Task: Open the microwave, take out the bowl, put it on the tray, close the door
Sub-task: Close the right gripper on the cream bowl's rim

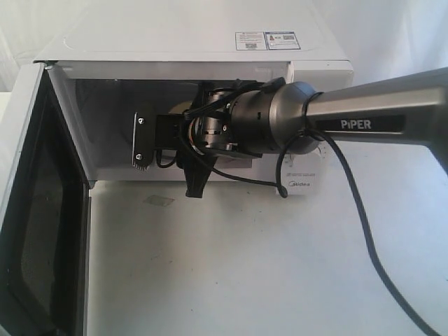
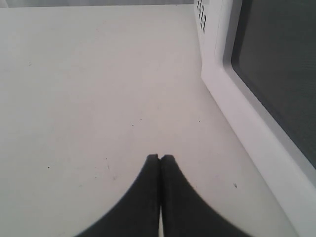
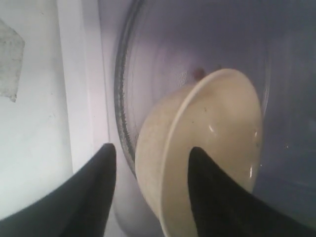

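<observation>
Door stands open. Right tool is spread, one finger either side of the rim of the bowl inside the microwave, not yet pinching. Left tool is closed, empty. Lifting out, traying and door-closing remain.

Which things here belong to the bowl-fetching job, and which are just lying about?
Job: white boxy microwave; its open white door with dark window; small cream round bowl; open right claw straddling the bowl's rim.
Lying about: clear glass turntable disc; translucent tape scrap on the white table; black cable; shut left claw.
</observation>
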